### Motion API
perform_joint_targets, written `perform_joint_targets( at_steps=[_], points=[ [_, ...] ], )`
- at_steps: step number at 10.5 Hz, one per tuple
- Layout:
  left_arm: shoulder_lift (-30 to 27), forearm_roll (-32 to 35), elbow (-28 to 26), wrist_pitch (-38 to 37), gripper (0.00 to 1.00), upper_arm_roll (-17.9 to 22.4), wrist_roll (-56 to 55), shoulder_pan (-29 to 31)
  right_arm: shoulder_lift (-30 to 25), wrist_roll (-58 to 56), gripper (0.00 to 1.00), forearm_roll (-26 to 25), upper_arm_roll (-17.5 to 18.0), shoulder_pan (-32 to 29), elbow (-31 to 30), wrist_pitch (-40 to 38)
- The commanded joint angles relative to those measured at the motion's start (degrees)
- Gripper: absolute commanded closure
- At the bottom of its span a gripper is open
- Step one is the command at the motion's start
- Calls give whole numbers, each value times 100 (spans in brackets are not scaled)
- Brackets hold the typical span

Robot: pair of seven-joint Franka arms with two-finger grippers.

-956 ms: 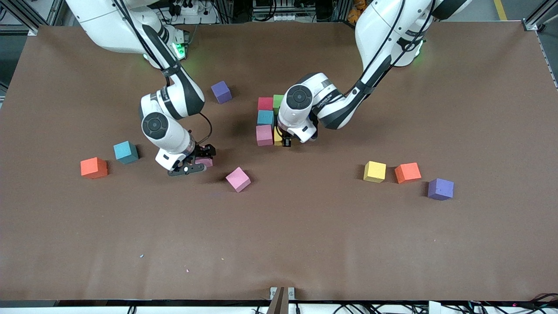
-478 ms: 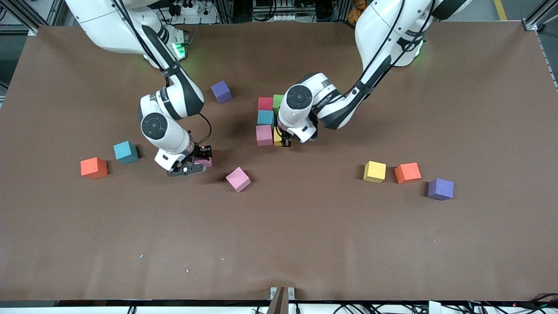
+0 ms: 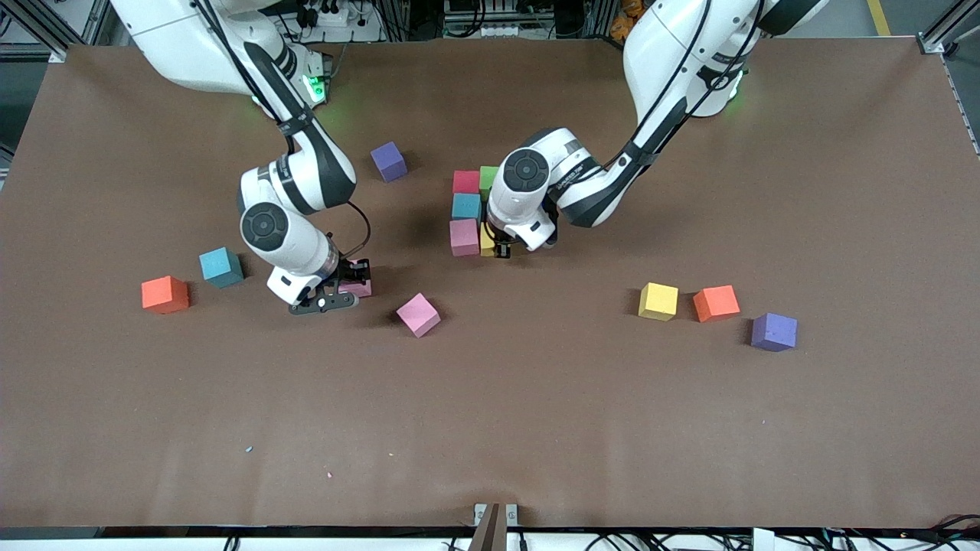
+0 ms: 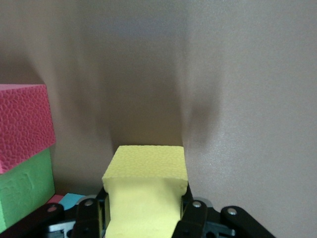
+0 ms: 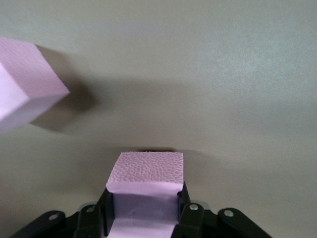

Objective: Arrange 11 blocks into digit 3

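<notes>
A cluster of blocks stands mid-table: red, green, light blue and pink. My left gripper is down at the table beside that pink block, shut on a yellow block. The left wrist view shows the yellow block between the jaws of the left gripper, with the red block and the green block beside it. My right gripper is low over the table, shut on a pink block. That block fills the right gripper.
Loose blocks lie around: pink (also), purple, light blue and orange toward the right arm's end; yellow, orange and purple toward the left arm's end.
My right arm has shifted slightly toward its own end of the table with the pink block in its gripper. The left arm has not moved.
</notes>
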Motion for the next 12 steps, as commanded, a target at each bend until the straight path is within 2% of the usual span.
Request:
perform_joint_targets(
  at_steps=[1, 3, 4, 8, 10, 11, 12],
  points=[
    [43, 121, 27, 90, 95, 16, -37, -33, -39, -71, 87, 321, 88, -31, 522, -596],
    [43, 121, 44, 90, 94, 16, -37, -24, -65, 8, 87, 356, 158, -22, 664, -624],
    [43, 121, 44, 116, 94, 16, -46, -24, -65, 165, 90, 417, 280, -22, 787, -624],
    [87, 121, 53, 134, 93, 16, -64, -24, -4, 1481, 93, 567, 623, 127, 990, -615],
    [87, 121, 62, 178, 92, 16, -64, -33, 57, 1976, 94, 576, 668, 259, 1007, -554],
    [105, 121, 70, 178, 91, 16, -64, -33, 118, 2038, 94, 646, 668, 311, 1007, -545],
    [105, 121, 71, 204, 91, 16, -64, -33, 180, 2056, 94, 951, 668, 390, 1007, -484]
  ],
)
